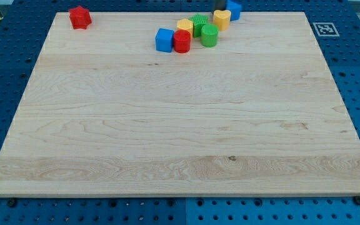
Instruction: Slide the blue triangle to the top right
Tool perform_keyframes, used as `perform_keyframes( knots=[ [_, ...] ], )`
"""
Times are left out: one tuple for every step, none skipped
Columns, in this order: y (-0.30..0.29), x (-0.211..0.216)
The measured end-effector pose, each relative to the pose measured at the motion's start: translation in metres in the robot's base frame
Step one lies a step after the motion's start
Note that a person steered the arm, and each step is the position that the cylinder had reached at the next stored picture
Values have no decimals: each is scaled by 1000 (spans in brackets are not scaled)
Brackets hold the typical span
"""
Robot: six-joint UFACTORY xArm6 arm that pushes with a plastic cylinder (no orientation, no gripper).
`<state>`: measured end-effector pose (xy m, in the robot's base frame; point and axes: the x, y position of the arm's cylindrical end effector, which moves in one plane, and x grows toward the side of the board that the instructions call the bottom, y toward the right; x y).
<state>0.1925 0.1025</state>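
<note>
The blue triangle (234, 9) sits at the view's top edge of the wooden board (180, 125), right of the middle. My tip (220, 9) shows only as a short dark stub at the top edge, touching the triangle's left side. A yellow block (222, 19) lies just below my tip, against the triangle.
A cluster lies left of the triangle: a yellow hexagon (184, 25), a green block (198, 22), a green cylinder (209, 35), a red cylinder (181, 40) and a blue cube (164, 39). A red block (79, 16) sits at top left. A marker tag (323, 29) is at top right.
</note>
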Motion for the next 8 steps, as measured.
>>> perform_keyframes(
  knots=[
    [27,0],
    [51,0],
    [72,-1],
    [92,-1],
    [113,-1],
    [131,-1],
    [139,-1],
    [138,-1]
  ],
)
